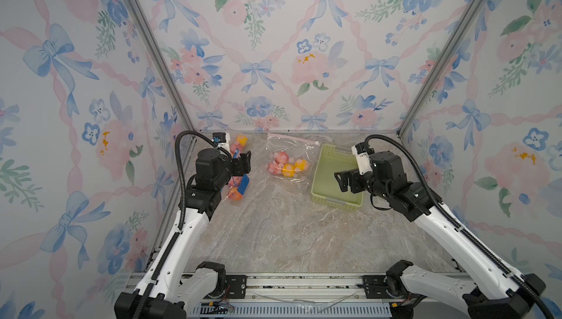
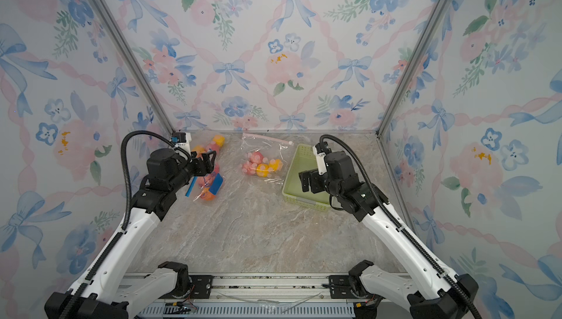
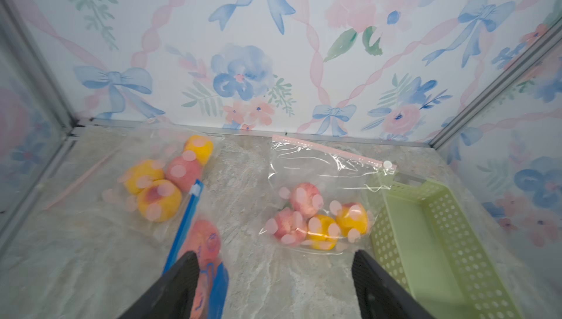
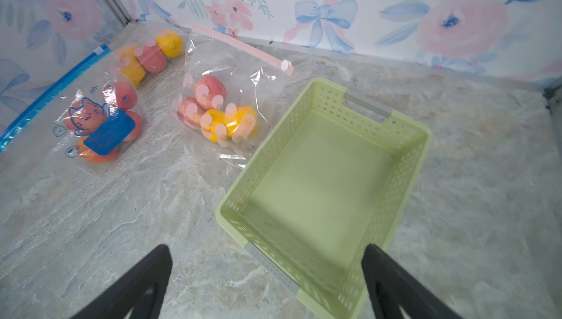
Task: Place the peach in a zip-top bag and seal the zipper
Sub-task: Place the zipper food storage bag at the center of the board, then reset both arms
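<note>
Floral paper with blue bows covers the walls around a marble-look counter [image 1: 273, 226]. At the middle of its back edge lies the bag [image 1: 289, 150], clear film with pale dots. Its pink zipper [image 4: 243, 47] is turned to the back and the white slider [image 4: 285, 65] sits at the end beside the basket [image 4: 267, 156]. The strip looks run shut, though I cannot be sure of the seal. The peaches [image 3: 322, 229] are bunched at the bag's closed end, round, some pink, some yellow; none lies loose on the counter.

The basket, by the right edge, is empty, likely because its fruit is all bagged. Two more filled bags lie along the left edge: a corner bag [image 3: 164, 180] at the back left corner, and a blue-zip bag [image 4: 100, 125] in front of it.

Over the blue-zip bag the left gripper [image 1: 245, 162] hangs with jaws apart and nothing between them. The right gripper [image 1: 341, 180] hangs over the basket, likewise spread and empty. Both read as let go, so the job looks about done.
</note>
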`<state>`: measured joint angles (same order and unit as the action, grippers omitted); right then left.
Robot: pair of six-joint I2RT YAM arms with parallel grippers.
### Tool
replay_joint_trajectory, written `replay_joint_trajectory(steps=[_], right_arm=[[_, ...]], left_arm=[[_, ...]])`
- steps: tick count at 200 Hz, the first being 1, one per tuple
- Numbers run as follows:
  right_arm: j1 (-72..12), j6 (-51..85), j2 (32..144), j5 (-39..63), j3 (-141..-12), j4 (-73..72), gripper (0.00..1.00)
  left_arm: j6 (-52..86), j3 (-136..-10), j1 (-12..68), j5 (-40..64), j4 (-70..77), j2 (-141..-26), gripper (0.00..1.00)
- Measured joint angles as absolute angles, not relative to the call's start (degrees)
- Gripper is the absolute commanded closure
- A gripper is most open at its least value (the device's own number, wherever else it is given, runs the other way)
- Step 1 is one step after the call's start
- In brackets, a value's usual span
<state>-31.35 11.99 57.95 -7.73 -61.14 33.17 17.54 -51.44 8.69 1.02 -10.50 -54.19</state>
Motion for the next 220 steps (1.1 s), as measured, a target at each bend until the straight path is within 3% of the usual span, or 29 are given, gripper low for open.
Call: replay_joint_trajectory(steps=[57,118,171,220], right_arm=[[-28.08,17.76,41.21,-18.02,-45.12,35.14,0.04],[-18.50,23.11,31.27,-27.11,-30.30,31.03,0.04],[-7.27,26.57,28.29,-28.53,-19.31,22.94,0.04],[-4.86,20.64,36.60,-27.57,-18.52,6.68,0.04]], left_arm=[[23.59,-38.68,-1.04,-14.06,-14.33,-34.61,0.02],[29.19,-24.27,-13.10,-16.69,-10.87,-34.94,0.02],[28.42,-8.78,-13.21,-13.85,10.39,-36.64,0.02],[23.35,-0.99,-12.88,-10.11,30.55,-43.05,0.02]])
